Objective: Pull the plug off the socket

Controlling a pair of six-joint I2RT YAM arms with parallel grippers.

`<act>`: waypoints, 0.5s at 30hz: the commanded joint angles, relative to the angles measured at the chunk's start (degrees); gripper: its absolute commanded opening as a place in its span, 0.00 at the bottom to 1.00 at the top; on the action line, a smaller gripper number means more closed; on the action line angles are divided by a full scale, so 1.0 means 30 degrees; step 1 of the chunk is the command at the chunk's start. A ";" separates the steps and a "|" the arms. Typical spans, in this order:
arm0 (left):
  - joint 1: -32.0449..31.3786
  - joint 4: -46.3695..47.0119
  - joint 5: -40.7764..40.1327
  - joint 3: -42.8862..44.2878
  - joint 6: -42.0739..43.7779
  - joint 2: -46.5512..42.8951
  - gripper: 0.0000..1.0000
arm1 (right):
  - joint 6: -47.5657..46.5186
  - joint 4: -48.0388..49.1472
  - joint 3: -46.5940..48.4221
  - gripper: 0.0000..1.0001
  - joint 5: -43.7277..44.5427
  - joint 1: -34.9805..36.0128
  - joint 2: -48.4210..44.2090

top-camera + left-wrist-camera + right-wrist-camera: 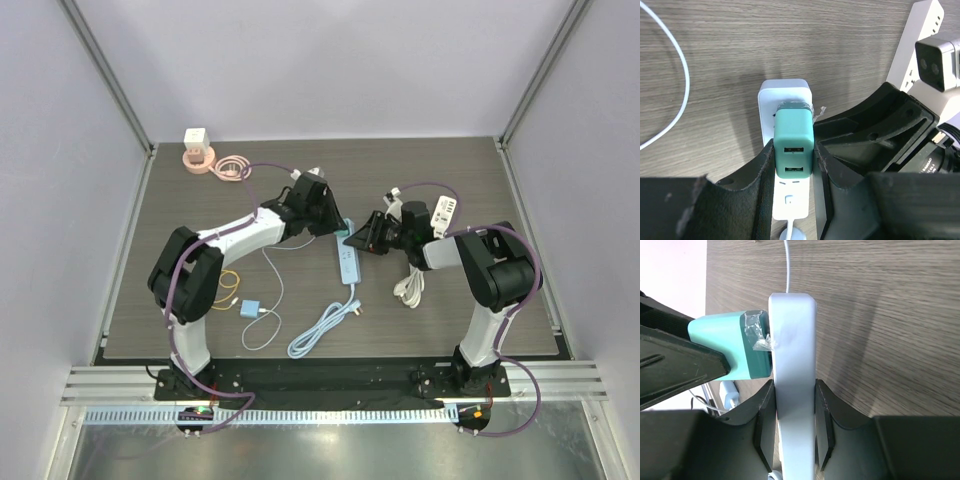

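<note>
Overhead, both arms meet over the white power strip [349, 265] lying on the wooden table [480, 180], with the left gripper [333, 226] and right gripper [358, 240] crowding its far end. From the left wrist, the green plug [794, 142], two USB ports facing the camera, sits seated in the strip, pinched tight between the left fingers [761, 172]. From the right wrist, the right fingers [824, 415] clamp the strip's long edges just beside the plug, which sticks out from the strip's face
</note>
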 commanded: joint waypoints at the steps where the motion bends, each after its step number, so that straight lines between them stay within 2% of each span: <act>1: -0.0334 0.0489 0.1909 0.0207 -0.0113 -0.3263 0.00 | -0.0796 -0.2794 -0.0069 0.01 0.4673 -0.0765 0.0820; 12: -0.0392 0.0753 0.2289 0.0176 -0.0435 -0.3644 0.00 | -0.0650 -0.2853 -0.0186 0.01 0.4937 -0.0940 0.0761; 15: -0.0392 0.0023 0.1793 0.0059 0.0002 -0.4288 0.00 | -0.0650 -0.2679 -0.0331 0.01 0.4762 -0.1174 0.0557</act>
